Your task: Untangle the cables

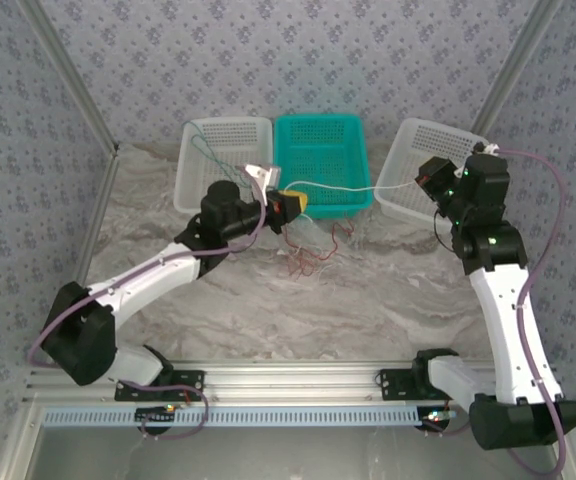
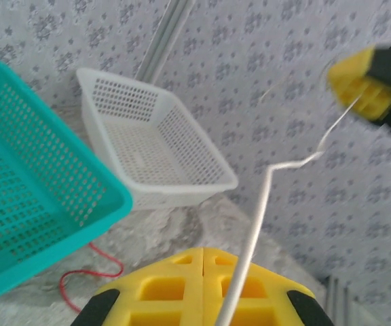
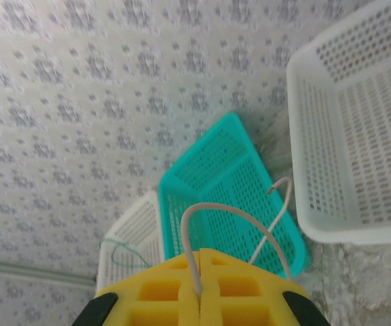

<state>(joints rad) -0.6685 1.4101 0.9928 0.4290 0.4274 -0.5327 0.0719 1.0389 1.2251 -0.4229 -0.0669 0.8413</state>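
Whitish cable (image 1: 368, 188) strung along the table's (image 1: 368, 300) far edge before the teal basket (image 1: 318, 117), clenched at its ends by left claw (image 1: 293, 201) and right claw (image 1: 430, 180), red cable (image 1: 303, 262) tangled just nearer, green cable (image 1: 205, 158) in the far-left white basket (image 1: 223, 122).

Marbled table (image 1: 368, 300), white baskets (image 1: 250, 140), teal basket (image 1: 318, 150), red cable (image 1: 306, 262)

Both end effectors (image 2: 203, 254) (image 3: 201, 254) tightly closed
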